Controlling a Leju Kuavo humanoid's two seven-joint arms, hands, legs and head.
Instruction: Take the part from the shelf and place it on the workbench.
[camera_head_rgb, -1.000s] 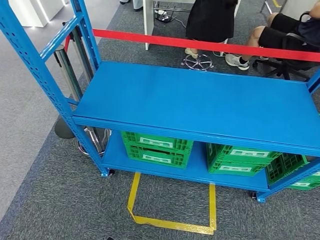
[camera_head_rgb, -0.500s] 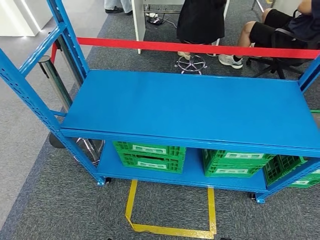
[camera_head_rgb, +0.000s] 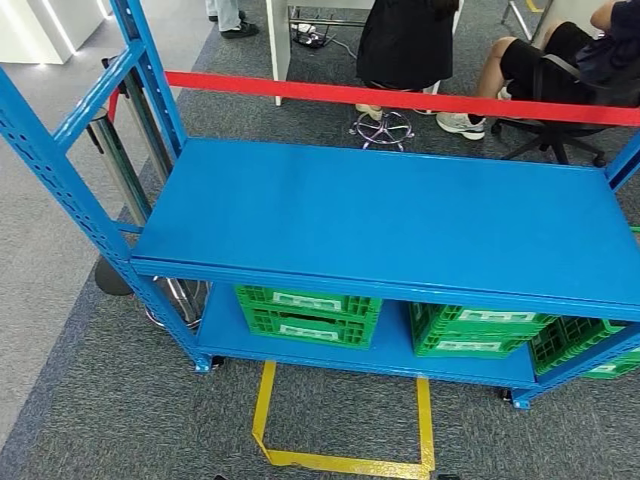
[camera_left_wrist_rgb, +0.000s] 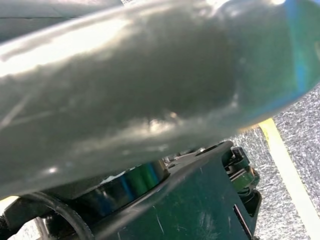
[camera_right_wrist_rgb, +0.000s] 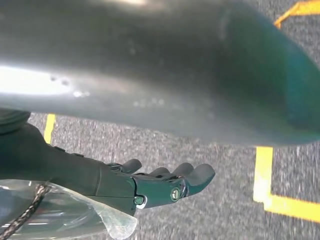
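Note:
The blue metal shelf (camera_head_rgb: 392, 215) stands right in front of me in the head view, its upper board a flat blue surface. On the lower board sit stacks of green crates (camera_head_rgb: 308, 313) (camera_head_rgb: 472, 330) (camera_head_rgb: 596, 345), and what they hold is hidden. My right hand (camera_right_wrist_rgb: 158, 185) hangs above the grey carpet with its dark fingers stretched out and nothing in them. A dark shape that may be my left hand (camera_left_wrist_rgb: 211, 200) lies under the silver arm, and how its fingers stand is unclear.
A yellow tape square (camera_head_rgb: 343, 462) marks the carpet before the shelf. A red barrier belt (camera_head_rgb: 392, 97) on steel posts (camera_head_rgb: 121, 170) runs behind it. Two people sit on chairs beyond the belt (camera_head_rgb: 407, 40) (camera_head_rgb: 558, 55). The shelf's blue uprights (camera_head_rgb: 60, 170) rise at left.
The whole head picture has shifted, so the camera has moved: the shelf now sits a little lower and more square on. Nothing on the shelf has moved.

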